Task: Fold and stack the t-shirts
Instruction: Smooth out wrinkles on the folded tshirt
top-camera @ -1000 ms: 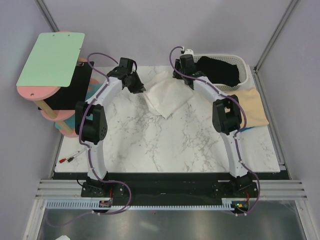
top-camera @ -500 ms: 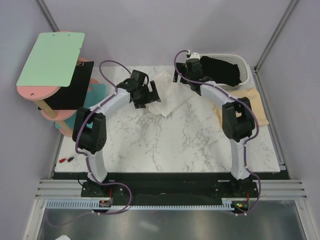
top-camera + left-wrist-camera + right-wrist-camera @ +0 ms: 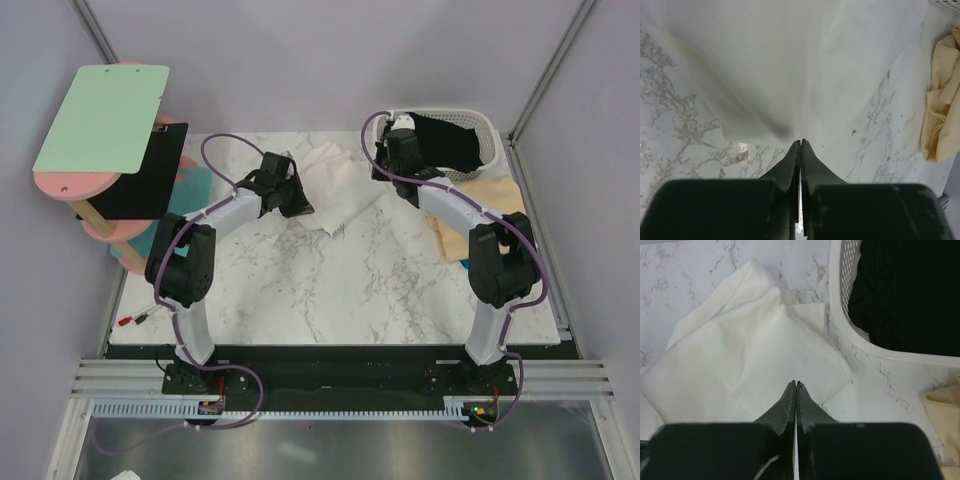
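marble desk point(image 3: 330, 290) scene: left hand point(image 3: 801, 143) was shut tight at the crumpled white tee's point(image 3: 335, 185) edge, right hand point(image 3: 796, 385) closed above it, probably to spread it flat. black tee point(image 3: 445, 140) sat in the basket point(image 3: 485, 125), tan tee point(image 3: 500, 215) far right, folded.

Marble-patterned bench point(image 3: 330, 290), and here's what's on it. At twelve o'clock, the white t-shirt point(image 3: 335, 185) lies loosely folded, one corner just short of the white lattice basket point(image 3: 487, 135) sitting at two o'clock. At three o'clock, the tan t-shirt point(image 3: 497, 190) lies folded along the right edge. At eight o'clock, a red-capped pen point(image 3: 140, 318) lies by the left edge.
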### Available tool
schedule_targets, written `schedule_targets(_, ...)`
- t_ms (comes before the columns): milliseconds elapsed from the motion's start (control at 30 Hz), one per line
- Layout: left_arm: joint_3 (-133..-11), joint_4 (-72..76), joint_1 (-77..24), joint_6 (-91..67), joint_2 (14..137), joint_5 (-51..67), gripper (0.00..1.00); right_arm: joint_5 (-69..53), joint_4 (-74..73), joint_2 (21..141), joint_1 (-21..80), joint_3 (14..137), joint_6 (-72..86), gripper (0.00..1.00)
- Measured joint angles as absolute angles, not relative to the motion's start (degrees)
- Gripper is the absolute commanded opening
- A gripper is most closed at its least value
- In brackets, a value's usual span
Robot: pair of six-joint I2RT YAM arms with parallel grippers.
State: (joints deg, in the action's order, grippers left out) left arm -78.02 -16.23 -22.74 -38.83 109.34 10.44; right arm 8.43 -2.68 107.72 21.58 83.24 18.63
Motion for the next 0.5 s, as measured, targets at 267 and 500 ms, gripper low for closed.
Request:
schedule_targets(267, -77.34, -8.34, -22.17, -39.53, 109.19, 16.78, 0.02, 4.14, -2.5, 112.25, 21.58, 84.01, 19.77, 0.0)
schedule_targets(500, -80.09, 6.37, -18.55, -46.5, 120.49, 28.01, 0.02, 0.95, -2.61, 117.08, 21.58, 84.27, 20.88, 0.0)
